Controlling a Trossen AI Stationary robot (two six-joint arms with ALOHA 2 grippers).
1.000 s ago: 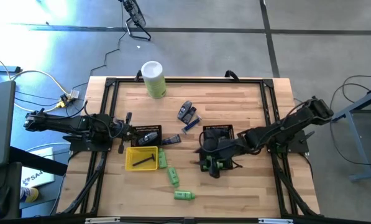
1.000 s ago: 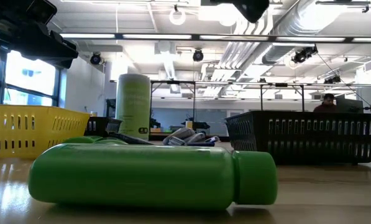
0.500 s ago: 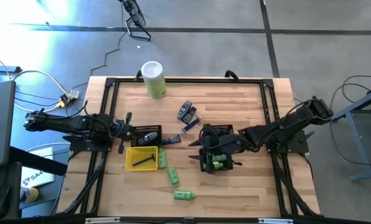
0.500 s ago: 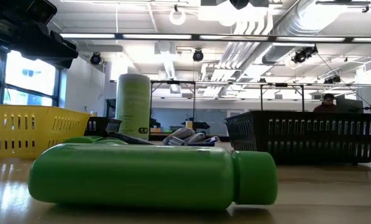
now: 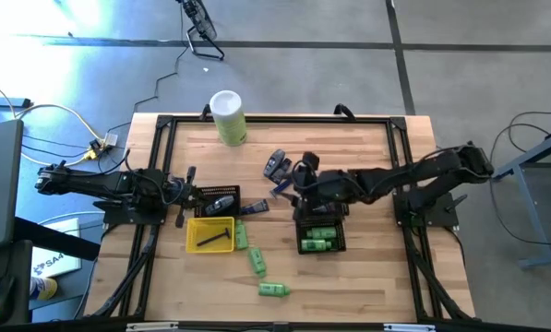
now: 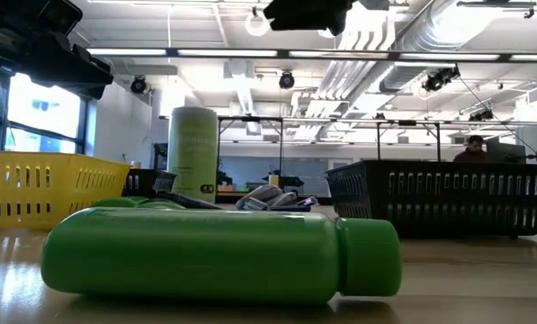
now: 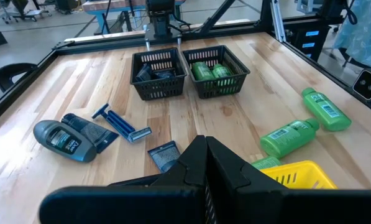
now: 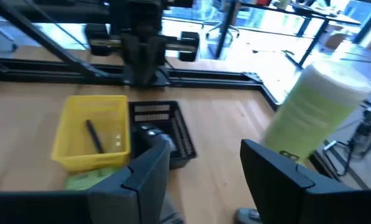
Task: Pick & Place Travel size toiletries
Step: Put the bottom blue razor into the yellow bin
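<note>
The right gripper [image 5: 300, 184] hangs released above the middle of the tabletop [image 5: 367, 277]. Its fingers [image 8: 149, 165] stand apart with nothing between them. Just beside it lie the loose dark toiletries: a grey tube [image 5: 275, 166] and a blue razor [image 7: 120, 123], with a dark packet [image 7: 163, 155] a little farther off. Close behind the gripper, toward its own arm, sit two black baskets; the nearer-edge basket [image 5: 319, 238] already holds green bottles [image 7: 211, 70].

The step in hand looks like a reach for one of those dark pieces. To do it well, centre over the grey tube, turn the fingers across its narrow width, and come straight down without nudging the razor beside it.

Farther away, three more green bottles [image 5: 257, 261] lie on the tabletop past a yellow tray [image 5: 210, 232], and the pale canister [image 5: 228, 117] stands well apart at the far edge. The left gripper [image 5: 187, 189] waits clenched by the tray.

The left wrist view alone shows into both baskets: dark items in one [image 7: 159, 74], green in the other. From above, the arm hides the dark one. Only the right wrist view proves the gripper empty. The low view gives mostly one green bottle [image 6: 223, 256] close up.
</note>
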